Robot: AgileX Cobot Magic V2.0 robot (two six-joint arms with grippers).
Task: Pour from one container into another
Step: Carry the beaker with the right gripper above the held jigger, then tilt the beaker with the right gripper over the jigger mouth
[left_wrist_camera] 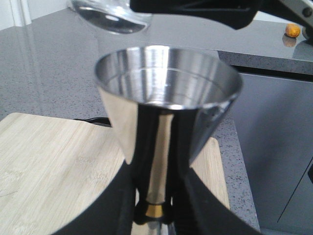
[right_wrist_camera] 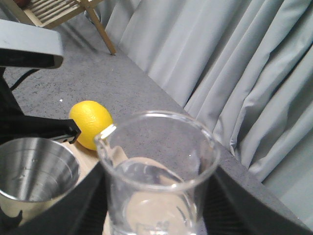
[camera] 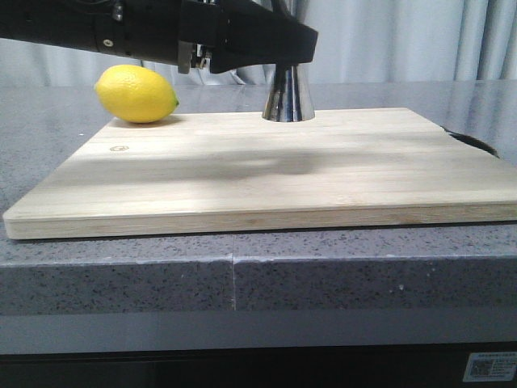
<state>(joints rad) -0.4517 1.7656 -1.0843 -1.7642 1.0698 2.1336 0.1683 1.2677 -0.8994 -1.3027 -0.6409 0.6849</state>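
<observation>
We have the tall polished steel hourglass jigger (left_wrist_camera: 166, 98) clamped at its gold-banded waist by the left tool (left_wrist_camera: 154, 208), its base in the air above the pale wooden cutting board (camera: 242, 174) on the grey speckled counter (camera: 121, 283). The right tool (right_wrist_camera: 151, 215) grips the small clear glass beaker (right_wrist_camera: 156, 166) around its lower body. In the left wrist view the beaker's underside hangs just above the jigger's far rim, apart from it.

Step in hand, as we judge it: the pour itself, at or near its start. To do it well we want the beaker's lip brought over the middle of the jigger's cup before tilting, then a slow tilt so the stream lands inside the cone and not on the rim. The left tool should keep the jigger upright; it is top-heavy and narrow-based.

Appearance: the beaker is cylindrical and transparent, with a small spout and faint print low on the wall. The contents are not clearly readable. The jigger's cup is mirror-bright inside with engraved rings; we cannot tell whether liquid is in it.

A yellow lemon (camera: 136, 94) lies on the counter off the board's far left corner.
</observation>
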